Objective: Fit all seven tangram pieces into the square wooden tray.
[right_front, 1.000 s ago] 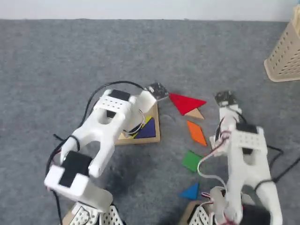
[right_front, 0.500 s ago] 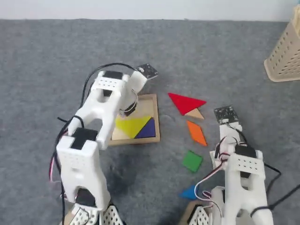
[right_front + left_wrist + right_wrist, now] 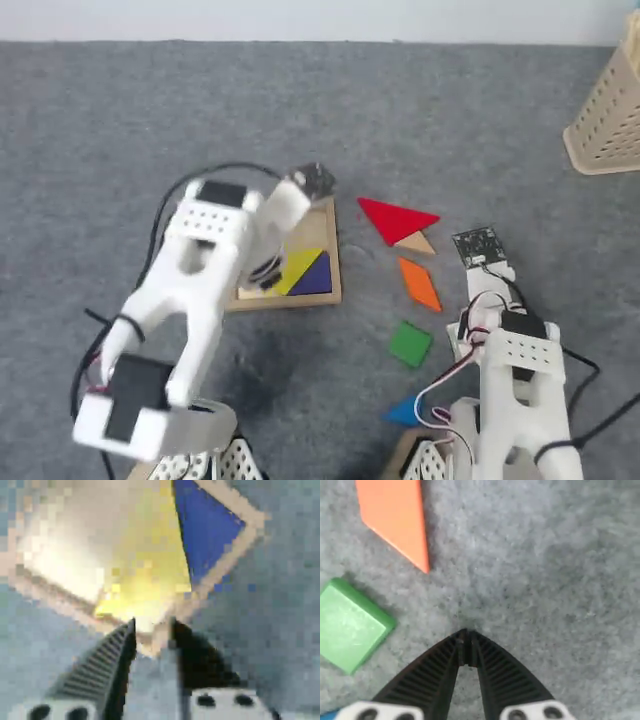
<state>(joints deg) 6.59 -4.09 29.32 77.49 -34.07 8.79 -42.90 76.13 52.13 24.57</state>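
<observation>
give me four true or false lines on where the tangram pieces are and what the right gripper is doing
1. A yellow piece and a blue piece lie in the tray. True.
2. A green piece sits in the tray. False: the green square lies on the carpet, outside the tray.
3. The right gripper is shut with nothing in it. True.
4. It holds a red piece. False: the red triangle lies on the carpet, apart from it.

The high camera looks down from above the arms' bases. Each wrist camera peers closely past its own tool: the left gripper [image 3: 152, 626] faces the tray [image 3: 248, 526] just ahead, while the right gripper [image 3: 467, 636] has the green square [image 3: 350, 625] and orange piece [image 3: 395, 515] beside it. The high view shares all of these.
</observation>
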